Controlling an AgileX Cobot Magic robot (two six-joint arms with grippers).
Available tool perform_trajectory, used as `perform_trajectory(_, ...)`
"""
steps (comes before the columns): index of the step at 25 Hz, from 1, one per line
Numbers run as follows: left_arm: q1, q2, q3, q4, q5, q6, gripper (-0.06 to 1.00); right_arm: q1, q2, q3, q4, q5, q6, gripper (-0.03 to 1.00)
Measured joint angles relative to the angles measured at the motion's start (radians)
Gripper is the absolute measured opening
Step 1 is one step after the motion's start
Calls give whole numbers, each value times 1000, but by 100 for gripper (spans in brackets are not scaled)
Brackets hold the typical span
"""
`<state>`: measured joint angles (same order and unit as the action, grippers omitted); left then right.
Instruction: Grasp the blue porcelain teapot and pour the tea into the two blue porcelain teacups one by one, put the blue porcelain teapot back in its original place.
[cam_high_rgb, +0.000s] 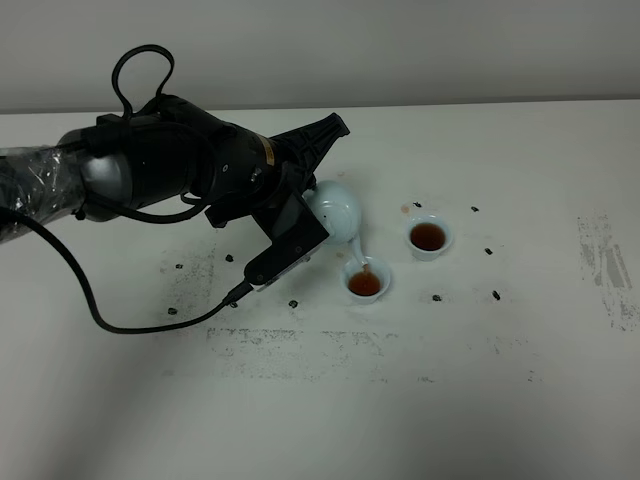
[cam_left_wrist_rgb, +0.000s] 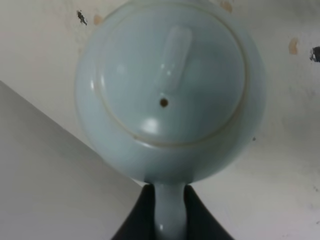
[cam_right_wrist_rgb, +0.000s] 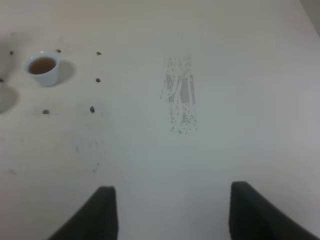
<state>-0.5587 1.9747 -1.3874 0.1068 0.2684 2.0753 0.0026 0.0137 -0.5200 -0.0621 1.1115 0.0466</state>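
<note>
The blue porcelain teapot (cam_high_rgb: 340, 213) is tilted with its spout down over the nearer teacup (cam_high_rgb: 364, 283), and a thin stream of tea runs into that cup. My left gripper (cam_high_rgb: 311, 203) is shut on the teapot's loop handle. In the left wrist view the lid and body of the teapot (cam_left_wrist_rgb: 167, 90) fill the frame, with the gripper (cam_left_wrist_rgb: 169, 212) clamped on the handle. The second teacup (cam_high_rgb: 429, 237) stands to the right and holds brown tea; it also shows in the right wrist view (cam_right_wrist_rgb: 43, 67). My right gripper (cam_right_wrist_rgb: 172, 215) is open, empty and above bare table.
The white table (cam_high_rgb: 500, 400) has dark specks around the cups and scuffed grey patches at the front middle (cam_high_rgb: 300, 350) and far right (cam_high_rgb: 605, 265). A black cable (cam_high_rgb: 120, 320) loops from the left arm to its gripper.
</note>
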Motion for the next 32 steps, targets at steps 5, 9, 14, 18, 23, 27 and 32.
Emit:
perform_trajectory(5, 0, 0, 0, 2, -10, 0, 4, 0, 0, 0, 0, 0, 0, 47)
perform_trajectory(9, 0, 0, 0, 3, -16, 0, 4, 0, 0, 0, 0, 0, 0, 47)
perform_trajectory(14, 0, 0, 0, 20, -18, 0, 4, 0, 0, 0, 0, 0, 0, 47)
perform_trajectory(18, 0, 0, 0, 28, -19, 0, 4, 0, 0, 0, 0, 0, 0, 47)
perform_trajectory(23, 0, 0, 0, 29, -20, 0, 4, 0, 0, 0, 0, 0, 0, 47)
perform_trajectory(27, 0, 0, 0, 29, -21, 0, 4, 0, 0, 0, 0, 0, 0, 47)
perform_trajectory(32, 0, 0, 0, 31, -31, 0, 4, 0, 0, 0, 0, 0, 0, 47)
